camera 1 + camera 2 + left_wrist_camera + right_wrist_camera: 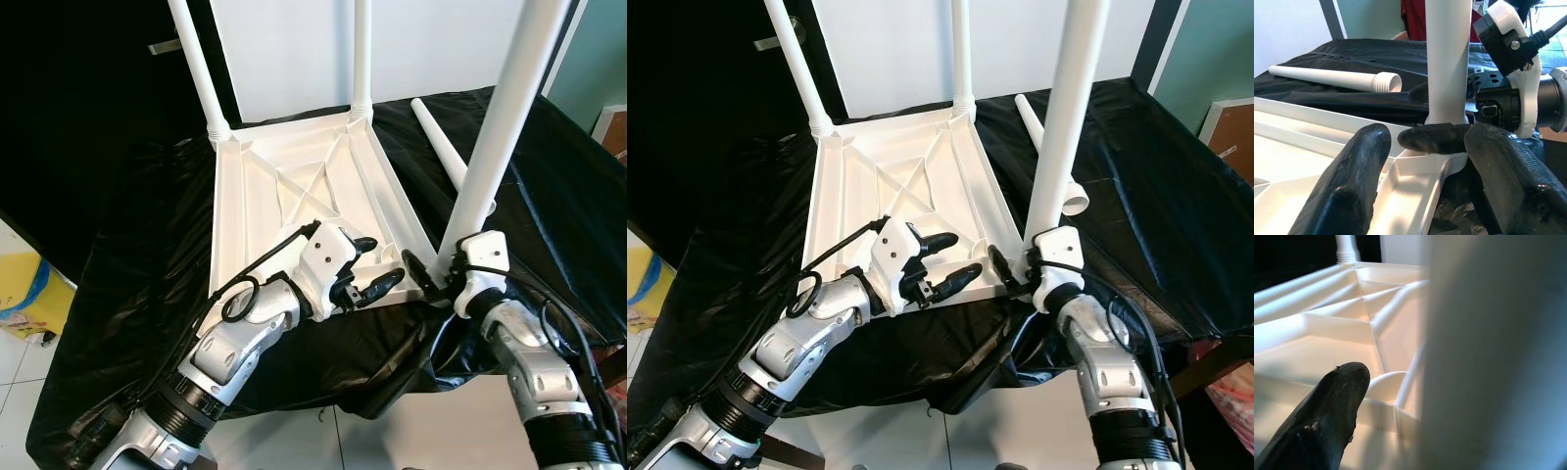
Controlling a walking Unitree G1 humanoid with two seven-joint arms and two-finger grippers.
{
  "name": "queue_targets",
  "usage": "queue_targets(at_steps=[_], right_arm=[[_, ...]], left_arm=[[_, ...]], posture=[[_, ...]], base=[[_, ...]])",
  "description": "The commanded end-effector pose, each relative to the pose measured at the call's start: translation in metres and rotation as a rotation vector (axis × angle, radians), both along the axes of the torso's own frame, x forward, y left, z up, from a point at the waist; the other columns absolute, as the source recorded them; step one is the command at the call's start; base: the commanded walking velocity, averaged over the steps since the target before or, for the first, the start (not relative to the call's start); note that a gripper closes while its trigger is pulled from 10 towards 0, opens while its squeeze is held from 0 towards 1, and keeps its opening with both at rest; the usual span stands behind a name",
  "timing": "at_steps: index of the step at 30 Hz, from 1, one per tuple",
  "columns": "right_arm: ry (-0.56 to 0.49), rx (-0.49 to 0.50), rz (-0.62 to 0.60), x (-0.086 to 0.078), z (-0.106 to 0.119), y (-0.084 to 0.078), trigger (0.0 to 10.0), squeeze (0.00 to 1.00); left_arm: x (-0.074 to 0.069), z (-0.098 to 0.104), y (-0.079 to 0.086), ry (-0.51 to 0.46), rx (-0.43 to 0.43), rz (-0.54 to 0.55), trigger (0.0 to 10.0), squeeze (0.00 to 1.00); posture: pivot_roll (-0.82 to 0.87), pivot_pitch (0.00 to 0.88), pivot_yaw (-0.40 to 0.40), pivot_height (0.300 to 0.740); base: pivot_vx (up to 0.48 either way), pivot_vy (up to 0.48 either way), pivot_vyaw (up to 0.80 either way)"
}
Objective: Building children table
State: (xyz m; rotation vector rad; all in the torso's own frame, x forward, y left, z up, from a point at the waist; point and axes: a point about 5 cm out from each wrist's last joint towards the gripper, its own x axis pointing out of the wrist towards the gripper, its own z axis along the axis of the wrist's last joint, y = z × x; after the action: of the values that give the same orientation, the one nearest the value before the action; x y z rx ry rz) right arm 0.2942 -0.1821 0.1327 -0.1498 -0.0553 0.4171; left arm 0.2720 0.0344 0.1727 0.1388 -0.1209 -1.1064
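The white tabletop [304, 196] lies upside down on the black-draped bench [127, 294], with two legs standing in its far corners. A third leg [500, 127] stands upright in the near right corner socket; the right gripper [431, 279] has its jaws open around the base of this leg. The left gripper [377, 269] rests jaws apart over the near rim. Step in hand, as judged: seating the third leg. The loose fourth leg [446, 147] lies on the bench beyond; next, it must be picked up and fitted into the near left corner.
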Motion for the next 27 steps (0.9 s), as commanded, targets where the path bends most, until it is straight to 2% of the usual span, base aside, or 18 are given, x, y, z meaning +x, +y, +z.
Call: queue_targets(at_steps=[1,4,10,11,12,13,14,26,27], right_arm=[[0.007,0.0,0.035,0.001,-0.001,0.001,10.0,0.0],[0.007,-0.059,0.142,0.007,0.006,-0.007,10.0,0.0],[0.048,-0.117,0.218,0.015,0.003,-0.011,10.0,0.0],[0.052,-0.132,0.228,0.015,0.001,-0.012,6.8,0.0],[0.052,-0.132,0.228,0.015,0.001,-0.012,6.8,0.0],[0.061,-0.134,0.232,0.016,-0.001,-0.013,2.4,0.0],[0.063,-0.131,0.232,0.017,-0.002,-0.014,0.0,0.0],[0.095,-0.129,0.223,0.013,-0.012,-0.021,0.0,0.0],[0.097,-0.127,0.212,0.012,-0.014,-0.022,5.9,0.0]], left_arm=[[-0.006,-0.003,-0.001,0.009,0.04,-0.152,10.0,0.0],[-0.005,-0.002,-0.001,0.009,0.04,-0.152,10.0,0.0],[-0.005,-0.001,-0.001,0.006,0.043,-0.154,10.0,0.0],[-0.005,-0.001,0.0,0.005,0.043,-0.154,10.0,0.0],[-0.005,-0.001,0.0,0.005,0.043,-0.154,10.0,0.0],[-0.005,-0.001,0.001,0.005,0.044,-0.153,10.0,0.0],[-0.005,-0.001,0.001,0.004,0.045,-0.152,10.0,0.0],[-0.006,-0.001,0.002,0.004,0.048,-0.154,10.0,0.0],[-0.006,0.0,0.001,0.004,0.048,-0.156,10.0,0.0]], posture=[[-0.14,0.044,0.083,0.74],[-0.14,0.044,0.087,0.74],[-0.13,0.041,0.088,0.74],[-0.13,0.041,0.088,0.74],[-0.13,0.041,0.088,0.74],[-0.13,0.038,0.088,0.74],[-0.12,0.038,0.088,0.74],[-0.13,0.041,0.096,0.74],[-0.13,0.041,0.097,0.74]], base=[[0.0,0.0,0.0],[0.0,0.0,0.0],[0.0,0.0,0.0],[0.0,0.0,0.0],[0.0,0.0,0.0],[0.0,0.0,0.0],[0.0,0.0,0.0],[0.0,0.0,0.0],[0.0,0.0,0.0]])
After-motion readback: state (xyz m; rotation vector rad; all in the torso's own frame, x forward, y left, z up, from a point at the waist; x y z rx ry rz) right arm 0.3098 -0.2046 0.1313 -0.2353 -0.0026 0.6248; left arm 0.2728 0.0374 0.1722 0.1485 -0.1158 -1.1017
